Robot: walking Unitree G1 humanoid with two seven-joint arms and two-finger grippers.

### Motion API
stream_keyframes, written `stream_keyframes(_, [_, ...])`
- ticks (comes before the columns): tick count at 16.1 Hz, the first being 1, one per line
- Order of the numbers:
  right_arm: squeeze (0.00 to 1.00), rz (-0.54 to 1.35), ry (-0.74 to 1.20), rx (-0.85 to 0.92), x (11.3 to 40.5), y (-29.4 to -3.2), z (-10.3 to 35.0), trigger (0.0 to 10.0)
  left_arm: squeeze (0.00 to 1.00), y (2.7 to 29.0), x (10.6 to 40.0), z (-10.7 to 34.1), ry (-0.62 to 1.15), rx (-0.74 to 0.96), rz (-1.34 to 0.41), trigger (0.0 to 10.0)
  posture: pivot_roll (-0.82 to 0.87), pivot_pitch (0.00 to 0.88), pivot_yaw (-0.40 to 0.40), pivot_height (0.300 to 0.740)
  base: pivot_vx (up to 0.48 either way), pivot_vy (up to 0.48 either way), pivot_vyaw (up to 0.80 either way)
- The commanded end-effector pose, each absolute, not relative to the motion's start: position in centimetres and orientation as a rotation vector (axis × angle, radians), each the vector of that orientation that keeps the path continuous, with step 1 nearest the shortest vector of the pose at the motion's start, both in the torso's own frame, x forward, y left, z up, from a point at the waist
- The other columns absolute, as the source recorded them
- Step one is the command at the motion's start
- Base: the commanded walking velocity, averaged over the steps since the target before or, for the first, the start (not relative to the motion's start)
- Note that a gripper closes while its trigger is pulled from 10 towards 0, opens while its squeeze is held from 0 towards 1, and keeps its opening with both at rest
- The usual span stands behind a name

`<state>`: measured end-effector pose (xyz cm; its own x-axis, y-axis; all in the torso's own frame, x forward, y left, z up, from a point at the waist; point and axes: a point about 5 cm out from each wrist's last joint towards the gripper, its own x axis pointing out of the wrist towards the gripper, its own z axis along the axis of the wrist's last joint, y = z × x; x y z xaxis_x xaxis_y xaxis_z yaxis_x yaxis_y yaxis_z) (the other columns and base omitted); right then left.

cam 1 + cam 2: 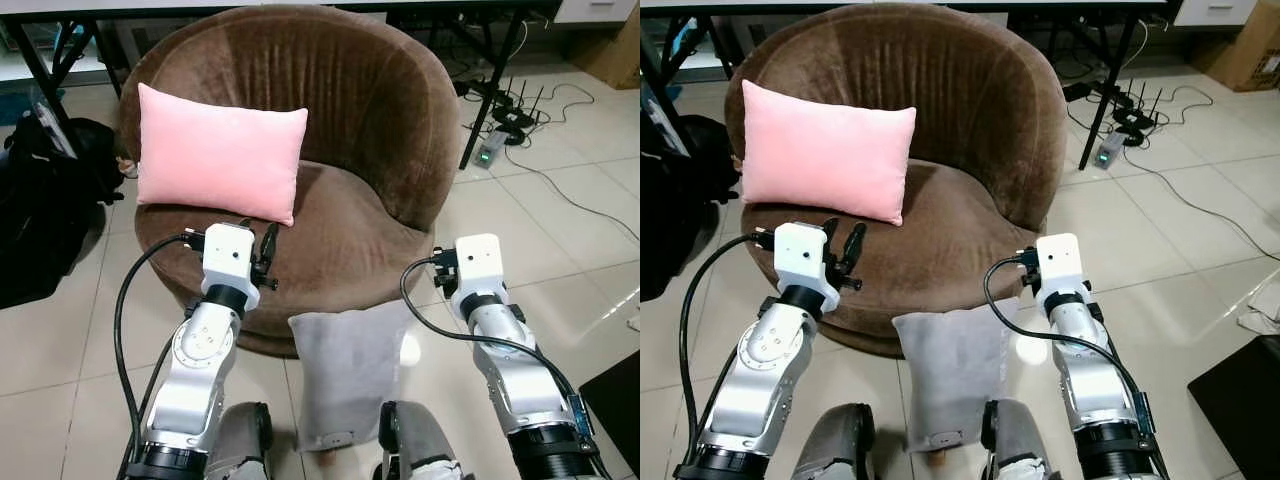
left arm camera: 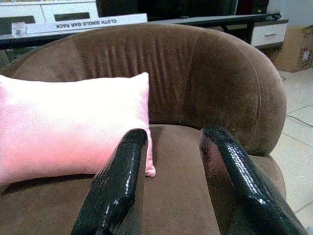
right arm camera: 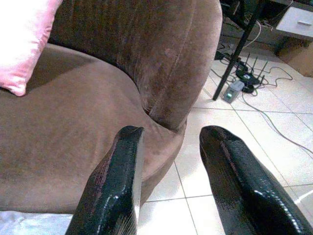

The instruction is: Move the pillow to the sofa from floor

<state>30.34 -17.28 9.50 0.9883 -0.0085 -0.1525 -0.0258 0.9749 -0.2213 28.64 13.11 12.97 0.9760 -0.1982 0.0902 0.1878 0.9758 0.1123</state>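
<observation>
With the grey pillow [image 1: 345,375] lying on the floor [image 1: 560,230] against the near foot of the brown sofa [image 1: 350,130], both my left pincer [image 2: 168,183] and right pincer [image 3: 171,181] are spread, empty, and must next dip to it.

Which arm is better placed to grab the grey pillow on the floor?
Slightly the right, though it's close. The grey pillow lies between both arms against the sofa; the open right gripper sits by its corner, while the open left gripper points over the seat.
</observation>
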Motion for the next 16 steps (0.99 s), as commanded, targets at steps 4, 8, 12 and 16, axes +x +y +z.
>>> stream_keyframes(4, [0.00, 0.000, 0.162, -0.215, 30.41, -17.94, 9.52, 10.0, 0.00, 12.98, 28.75, 12.18, -0.069, 0.112, -0.209, 10.0, 0.03, 0.079, 0.007, 0.557, 0.000, 0.000, 0.00])
stream_keyframes(8, [0.00, 0.017, 0.166, -0.229, 30.55, -17.71, 9.48, 10.0, 0.00, 13.37, 28.05, 11.80, -0.055, 0.109, -0.192, 10.0, 0.03, 0.093, -0.006, 0.532, 0.000, 0.000, 0.00])
stream_keyframes(12, [0.00, 0.028, 0.162, -0.230, 30.48, -17.46, 9.47, 10.0, 0.00, 13.35, 28.27, 11.71, -0.053, 0.110, -0.193, 10.0, 0.03, 0.097, -0.005, 0.532, 0.000, 0.000, 0.00])
stream_keyframes(16, [0.00, 0.036, 0.163, -0.233, 30.40, -17.50, 9.49, 10.0, 0.00, 13.66, 28.14, 11.59, -0.052, 0.114, -0.174, 10.0, 0.03, 0.103, -0.015, 0.532, 0.000, 0.000, 0.00])
